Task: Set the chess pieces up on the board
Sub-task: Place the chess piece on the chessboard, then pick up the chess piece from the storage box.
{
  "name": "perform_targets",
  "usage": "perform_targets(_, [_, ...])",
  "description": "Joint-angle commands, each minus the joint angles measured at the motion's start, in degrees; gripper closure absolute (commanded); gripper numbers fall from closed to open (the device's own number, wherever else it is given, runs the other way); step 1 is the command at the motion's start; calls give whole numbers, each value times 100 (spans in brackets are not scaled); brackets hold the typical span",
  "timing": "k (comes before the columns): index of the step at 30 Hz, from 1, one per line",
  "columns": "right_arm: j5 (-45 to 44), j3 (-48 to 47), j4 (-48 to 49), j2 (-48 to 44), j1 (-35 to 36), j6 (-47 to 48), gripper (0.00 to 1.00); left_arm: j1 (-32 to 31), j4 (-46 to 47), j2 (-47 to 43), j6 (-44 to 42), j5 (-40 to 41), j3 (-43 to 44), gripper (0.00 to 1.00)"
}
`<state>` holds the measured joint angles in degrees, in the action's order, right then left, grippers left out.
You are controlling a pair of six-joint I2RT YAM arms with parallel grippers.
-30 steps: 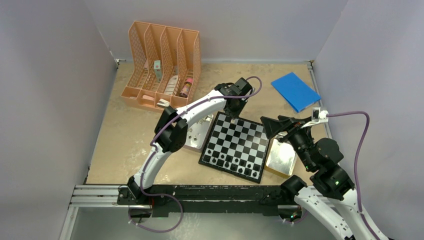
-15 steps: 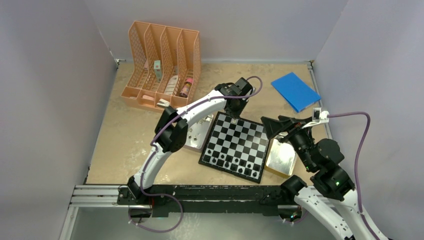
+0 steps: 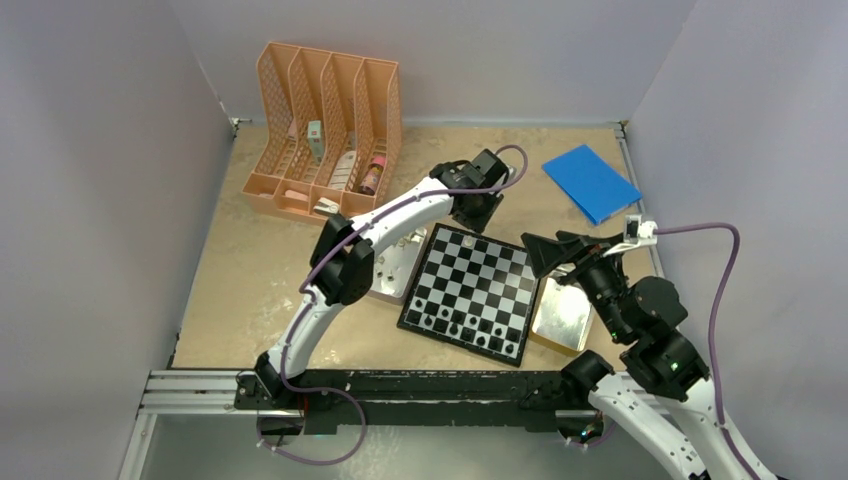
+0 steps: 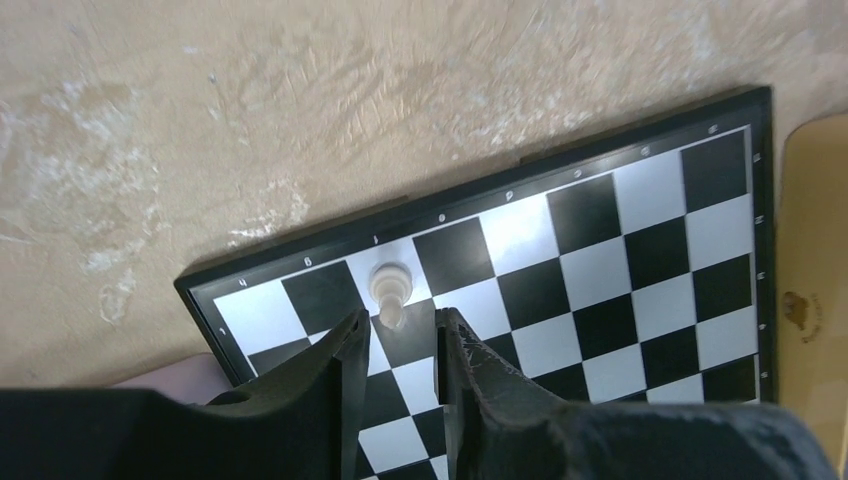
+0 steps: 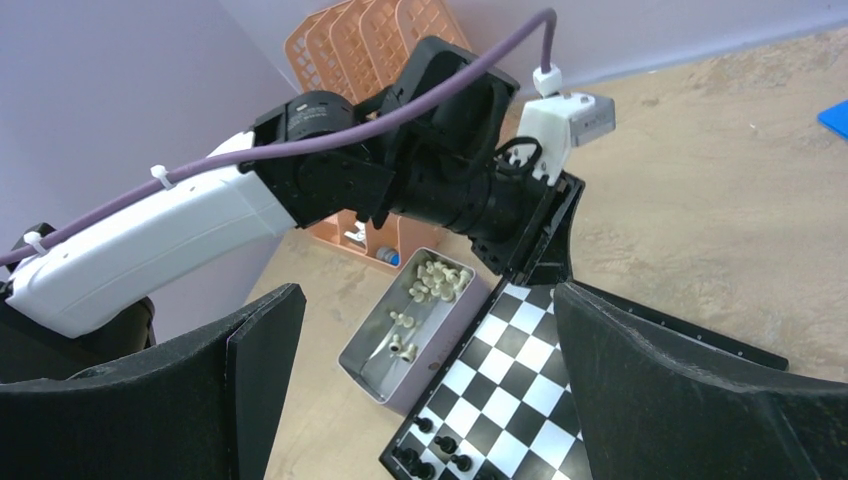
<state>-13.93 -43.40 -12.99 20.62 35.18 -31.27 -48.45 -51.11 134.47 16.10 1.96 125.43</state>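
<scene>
Hovering low over the far corner of the board, left gripper has its jaws parted a little, nothing grasped. One white piece stands upright on a pale square in the far row near the corner, just beyond and below the fingertips, which have drawn back from it. So: released, piece free on the board. Right gripper is spread wide and empty, hanging by the board's right side near the right tin. Black pieces sit along the near rows. Most pale pieces lie heaped in the left tin, just beside the board's left edge. Far from done, by my read: white side nearly bare.

Risks:
- Fingers have backed off the piece but are still near. Any sideways drift or twist while lifting away could still clip it, tip it or drag it off its square.
- Piece looks set toward the near edge of its square; can't tell if centred.
- Heaped pieces in the tin: a pinch could catch two or slip off.
- Board lies skewed on the table. A bump from either arm could slide it and topple the black rows.
- Both arms sit close to the same board, so crossing reaches risk contact.
</scene>
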Motion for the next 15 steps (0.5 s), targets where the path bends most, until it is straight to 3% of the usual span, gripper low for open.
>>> perform_targets(1, [46,-160,276,124,-25,116,4,-25,133,-397,93,119,367,69])
perform_targets(9, [87,-143,318,228,-33,139,4,81,173,-1507,144,580,-760,69])
perform_targets(15, [56,-168,289,217,-29,142,4,335,496,-2536,256,534,-2121,70])
